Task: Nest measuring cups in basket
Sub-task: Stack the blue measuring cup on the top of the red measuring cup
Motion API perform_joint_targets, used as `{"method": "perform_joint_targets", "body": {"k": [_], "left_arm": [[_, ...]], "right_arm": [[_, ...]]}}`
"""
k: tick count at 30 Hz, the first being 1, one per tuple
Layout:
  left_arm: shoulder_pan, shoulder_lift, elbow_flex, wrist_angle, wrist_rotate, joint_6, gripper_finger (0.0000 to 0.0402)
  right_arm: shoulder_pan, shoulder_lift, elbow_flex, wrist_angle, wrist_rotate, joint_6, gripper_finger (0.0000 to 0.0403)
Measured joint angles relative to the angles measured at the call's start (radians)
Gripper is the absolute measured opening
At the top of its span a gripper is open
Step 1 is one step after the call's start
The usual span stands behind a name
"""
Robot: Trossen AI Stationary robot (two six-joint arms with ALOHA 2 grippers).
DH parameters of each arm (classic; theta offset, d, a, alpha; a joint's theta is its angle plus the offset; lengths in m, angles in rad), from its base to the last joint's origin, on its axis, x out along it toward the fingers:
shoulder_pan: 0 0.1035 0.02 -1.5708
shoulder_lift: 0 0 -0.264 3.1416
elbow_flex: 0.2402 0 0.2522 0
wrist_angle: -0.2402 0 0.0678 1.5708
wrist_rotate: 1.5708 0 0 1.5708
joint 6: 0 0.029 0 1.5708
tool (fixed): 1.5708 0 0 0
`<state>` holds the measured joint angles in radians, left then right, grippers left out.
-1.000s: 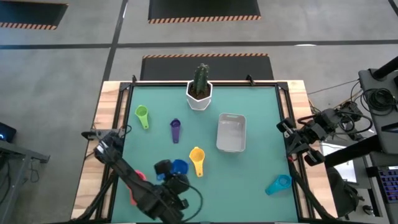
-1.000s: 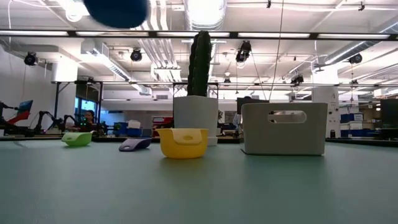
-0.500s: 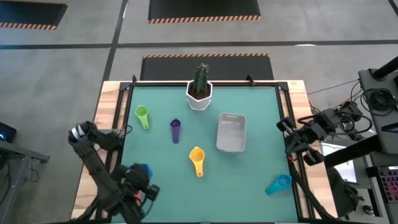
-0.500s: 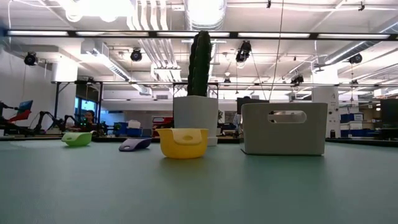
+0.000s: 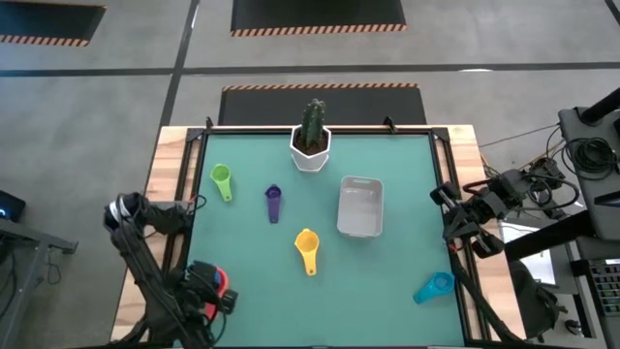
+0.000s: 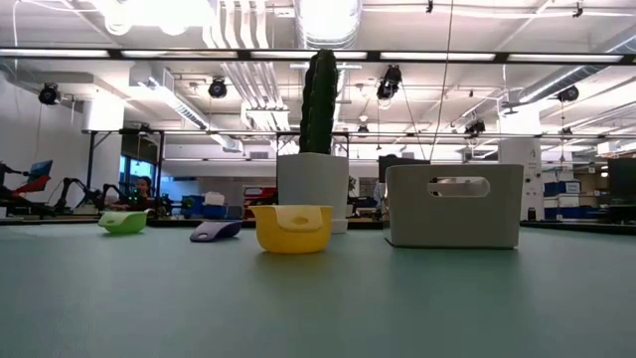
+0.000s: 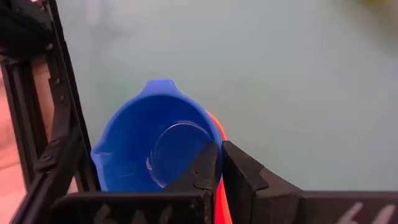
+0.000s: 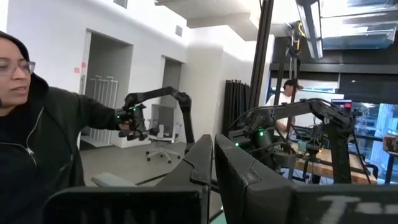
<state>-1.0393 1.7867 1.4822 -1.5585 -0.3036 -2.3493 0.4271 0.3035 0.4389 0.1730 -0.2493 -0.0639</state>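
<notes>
My left gripper (image 5: 207, 288) is at the table's near left corner, shut on a blue cup (image 7: 155, 149) with a red cup (image 7: 218, 198) showing under its rim. The green cup (image 5: 222, 180), purple cup (image 5: 273, 203), yellow cup (image 5: 307, 249) and teal cup (image 5: 433, 287) lie apart on the green mat. The grey-white basket (image 5: 360, 206) stands right of centre, resting on its base. No orange cup is in view. My right gripper (image 5: 455, 229) waits shut at the table's right edge. My left gripper holds the blue cup by its rim (image 7: 208, 146), on the side nearest the wrist. One finger (image 7: 202, 171) is inside the bowl and the other (image 7: 242, 174) outside. A red edge (image 7: 217, 199) shows between them. I cannot tell whether the cups rest on the mat.
A white hexagonal pot with a cactus (image 5: 311, 141) stands at the far edge, behind the basket. A black frame rail (image 7: 62, 124) runs beside the blue cup along the table's left edge. A person shows in the room beyond the right wrist.
My left gripper has carried the blue cup from the near middle of the mat toward the table's near left corner and lower down, out of the low view. The blue cup is now held above the red cup. The right arm has kept still.
</notes>
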Motion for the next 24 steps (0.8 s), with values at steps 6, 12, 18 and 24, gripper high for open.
{"method": "perform_joint_targets", "body": {"k": [6,12,18,24], "left_arm": [[0.0,0.013,-0.006,0.003,0.008,-0.046,0.0],[0.0,0.034,-0.006,0.013,0.008,-0.046,0.0],[0.0,0.052,-0.006,0.027,0.008,-0.048,0.0],[0.005,0.068,-0.006,0.032,0.008,-0.049,0.0]], "right_arm": [[0.0,0.0,0.0,-0.003,0.0,0.001,0.0009],[0.0,0.0,0.0,-0.004,0.018,0.0,0.0009],[0.0,0.0,0.0,-0.003,0.018,0.0,0.0009],[0.0,0.0,0.0,-0.003,0.018,0.0,0.0009]]}}
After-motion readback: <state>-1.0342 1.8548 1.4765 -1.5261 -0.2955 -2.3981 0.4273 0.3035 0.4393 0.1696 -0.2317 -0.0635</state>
